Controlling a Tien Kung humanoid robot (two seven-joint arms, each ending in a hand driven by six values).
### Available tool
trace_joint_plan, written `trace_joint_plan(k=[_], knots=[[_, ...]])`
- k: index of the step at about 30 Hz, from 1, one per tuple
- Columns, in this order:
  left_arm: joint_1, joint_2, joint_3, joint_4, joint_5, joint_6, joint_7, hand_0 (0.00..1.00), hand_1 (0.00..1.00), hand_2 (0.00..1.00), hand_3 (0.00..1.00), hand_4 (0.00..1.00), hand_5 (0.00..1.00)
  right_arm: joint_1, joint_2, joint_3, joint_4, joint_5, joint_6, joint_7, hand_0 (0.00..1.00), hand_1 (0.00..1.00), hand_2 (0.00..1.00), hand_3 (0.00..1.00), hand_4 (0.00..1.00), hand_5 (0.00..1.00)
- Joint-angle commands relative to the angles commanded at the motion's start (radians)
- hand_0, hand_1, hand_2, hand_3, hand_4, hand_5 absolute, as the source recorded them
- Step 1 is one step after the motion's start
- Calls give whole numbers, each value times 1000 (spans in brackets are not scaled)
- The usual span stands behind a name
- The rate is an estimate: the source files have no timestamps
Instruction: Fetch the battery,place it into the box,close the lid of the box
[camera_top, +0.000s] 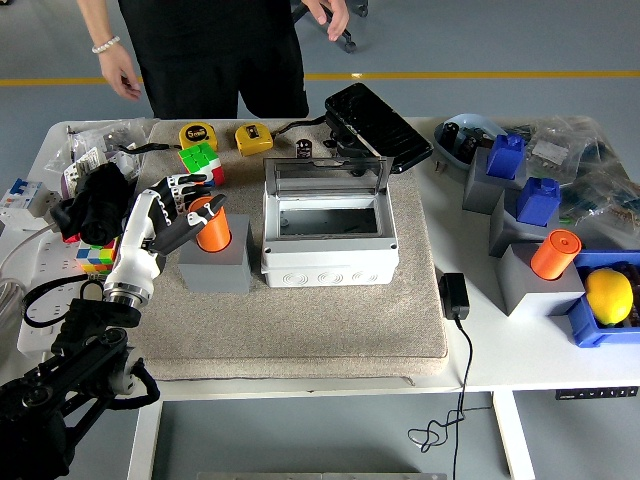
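Note:
An orange battery (211, 225) stands upright in a grey block (216, 263) on the beige mat. My left hand (180, 208) is at the battery's left side, fingers spread around it, not closed on it. To the right stands the grey box (328, 243), empty, with its clear lid (323, 176) raised at the back. A second orange battery (555, 254) stands in a grey block at the right. My right arm is out of view.
A person in black stands at the far edge (215, 50), hands hanging free. A Rubik's cube (200, 164), two tape measures (252, 137), a black case (376, 125), blue blocks (538, 200), a lemon (609, 296) in a blue bin and a charger (454, 296) lie around.

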Motion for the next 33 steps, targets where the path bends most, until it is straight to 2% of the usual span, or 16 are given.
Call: trace_joint_plan(k=[3, 4, 9, 10, 15, 16, 22, 23, 27, 28, 33], knots=[[-9, -6, 19, 11, -21, 1, -9, 650, 579, 568, 582, 998, 263, 1, 0, 1, 0, -2, 0, 0, 591, 583, 560, 541, 921, 472], [-11, -7, 22, 13, -24, 1, -10, 643, 559, 569, 582, 998, 224, 1, 0, 0, 0, -1, 0, 0, 591, 583, 560, 541, 920, 476], [-21, -6, 40, 31, -62, -5, -22, 643, 559, 569, 582, 998, 224, -2, 0, 2, 0, 1, 0, 0, 591, 583, 560, 541, 920, 476], [-24, -6, 44, 34, -67, -5, -23, 617, 536, 565, 570, 998, 198, -2, 0, 2, 0, 2, 0, 1, 591, 583, 561, 540, 920, 479], [-40, -10, 59, 45, -86, -2, -32, 617, 536, 565, 570, 998, 198, -1, 0, 1, 0, -1, -1, 1, 591, 583, 561, 540, 920, 479], [-44, -11, 67, 46, -92, -2, -37, 572, 521, 561, 558, 998, 157, -1, 0, 1, 0, 0, -1, 1, 591, 583, 561, 540, 919, 481], [-61, -10, 98, 46, -117, 5, -51, 572, 521, 561, 558, 998, 157, 0, 0, 2, -1, 0, -2, 2, 591, 583, 561, 540, 919, 481], [-62, -10, 99, 44, -120, 5, -53, 502, 516, 558, 555, 998, 110, 0, 1, 3, -1, -1, -3, 2, 591, 583, 561, 540, 917, 483], [-68, -12, 107, 47, -122, 13, -56, 502, 516, 558, 555, 998, 110, -2, 0, 4, -1, 0, -3, 3, 591, 583, 561, 540, 917, 483], [-70, -12, 111, 50, -125, 15, -56, 449, 511, 556, 552, 998, 57, -3, 0, 5, -1, -2, -4, 3, 591, 583, 561, 540, 916, 485], [-81, -12, 133, 65, -148, 18, -58, 449, 511, 556, 552, 998, 57, -4, 0, 5, 0, 0, -4, 3, 591, 583, 561, 540, 916, 485]])
